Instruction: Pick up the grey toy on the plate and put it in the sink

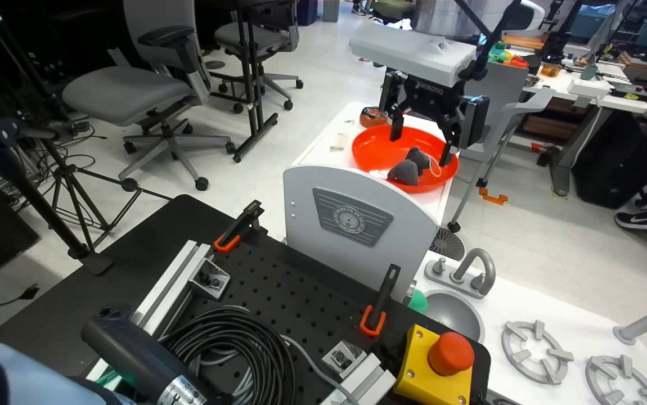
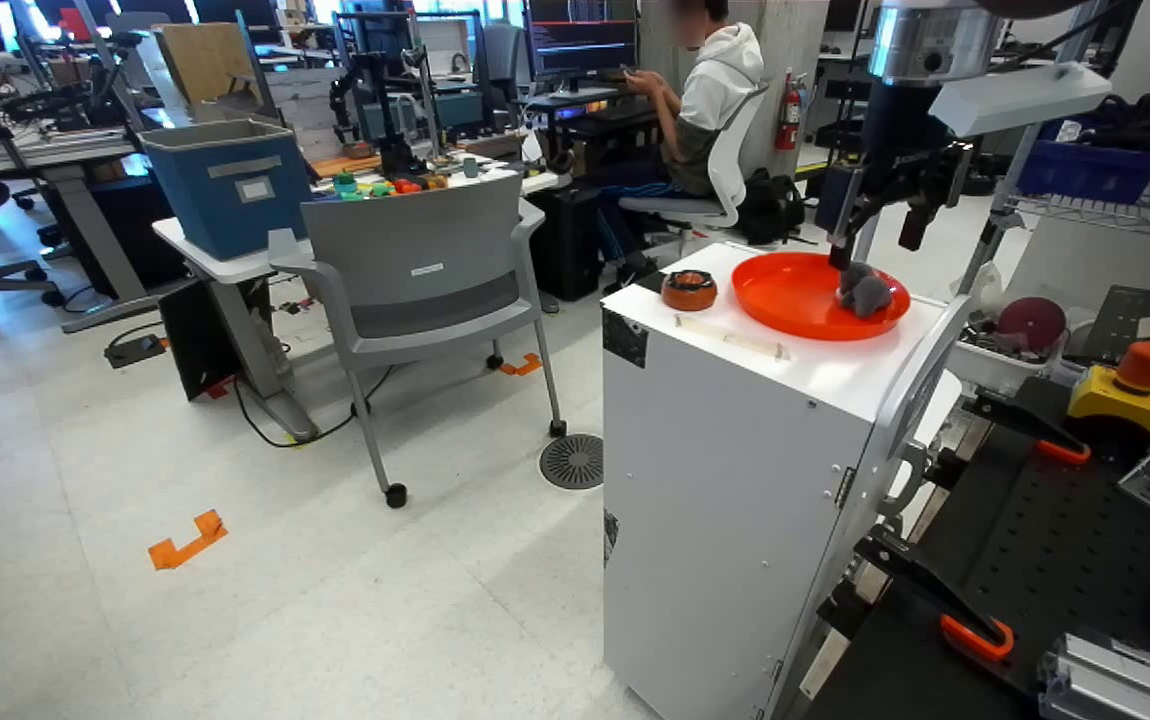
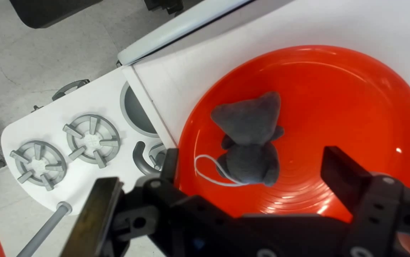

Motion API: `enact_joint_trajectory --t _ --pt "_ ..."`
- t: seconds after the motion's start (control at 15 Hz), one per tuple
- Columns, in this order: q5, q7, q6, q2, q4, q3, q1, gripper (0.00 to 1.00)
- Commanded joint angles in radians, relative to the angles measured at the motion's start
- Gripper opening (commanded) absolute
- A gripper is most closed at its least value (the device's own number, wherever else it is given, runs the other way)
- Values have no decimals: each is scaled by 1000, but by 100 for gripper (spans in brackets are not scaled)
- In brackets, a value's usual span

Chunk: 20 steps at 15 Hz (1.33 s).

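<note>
White cabinet top (image 2: 835, 375) has got the orange plate (image 2: 785, 295) on it, a smaller orange thing (image 2: 689, 291) just beside that, plus some tape (image 2: 730, 337).

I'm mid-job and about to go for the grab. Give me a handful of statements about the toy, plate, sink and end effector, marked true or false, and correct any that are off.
1. The grey plush toy lies in the orange plate. True.
2. The end effector is shut on the toy. False: it is open over the plate, not gripping the toy.
3. The sink is in the same white counter as two stove burners. True.
4. The faucet beside the sink is bright orange. False: it is grey.
5. A white string loop extends from the toy. True.
6. The emergency stop button is green. False: it is red.
</note>
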Motion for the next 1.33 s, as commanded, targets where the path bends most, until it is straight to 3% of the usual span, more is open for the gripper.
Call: enact_joint_trajectory --t 0.0,1.0,1.07,1.13,1.27 --pt "8 -6 18 -13 -16 2 -12 100" --pt "-6 7 6 33 5 1 -5 100" --pt "-5 7 8 33 4 0 -5 75" --pt "-4 5 10 32 3 0 -5 72" --pt "-2 2 10 30 3 0 -6 56"
